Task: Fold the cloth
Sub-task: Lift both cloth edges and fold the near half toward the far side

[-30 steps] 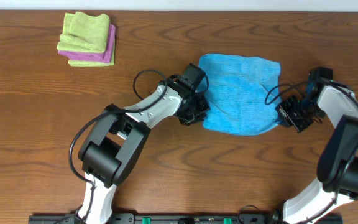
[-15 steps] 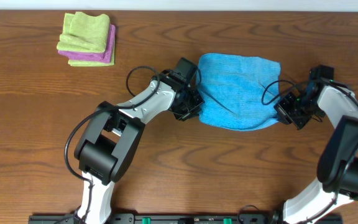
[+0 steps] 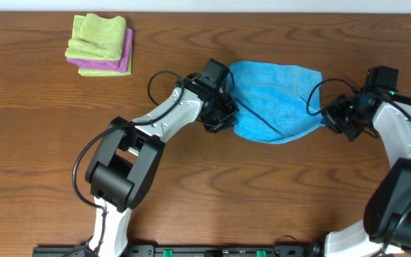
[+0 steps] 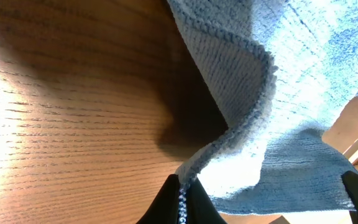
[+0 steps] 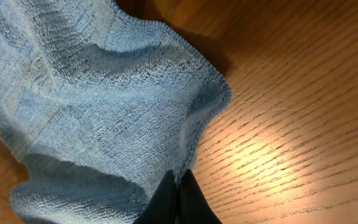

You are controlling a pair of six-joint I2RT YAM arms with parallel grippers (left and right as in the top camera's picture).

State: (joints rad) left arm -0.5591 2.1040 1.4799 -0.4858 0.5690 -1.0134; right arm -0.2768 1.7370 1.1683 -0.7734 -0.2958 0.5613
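Observation:
The sky-blue cloth (image 3: 277,100) lies right of centre on the wooden table, its near part lifted and sagging between my two grippers. My left gripper (image 3: 223,118) is shut on the cloth's near left edge. In the left wrist view the hem (image 4: 229,134) runs into the closed fingertips (image 4: 182,199). My right gripper (image 3: 332,118) is shut on the near right corner. In the right wrist view the cloth (image 5: 92,99) hangs from the closed fingertips (image 5: 178,186). The white tag is not visible.
A folded lime-green cloth (image 3: 98,36) lies on a folded purple cloth (image 3: 116,66) at the far left of the table. Bare wooden table (image 3: 41,143) lies around the cloth. A black cable (image 3: 166,82) loops off my left arm.
Both grippers have carried the cloth's near edge away from the front, toward the far edge. The visible cloth has grown shorter front to back. The right arm has shifted right and back.

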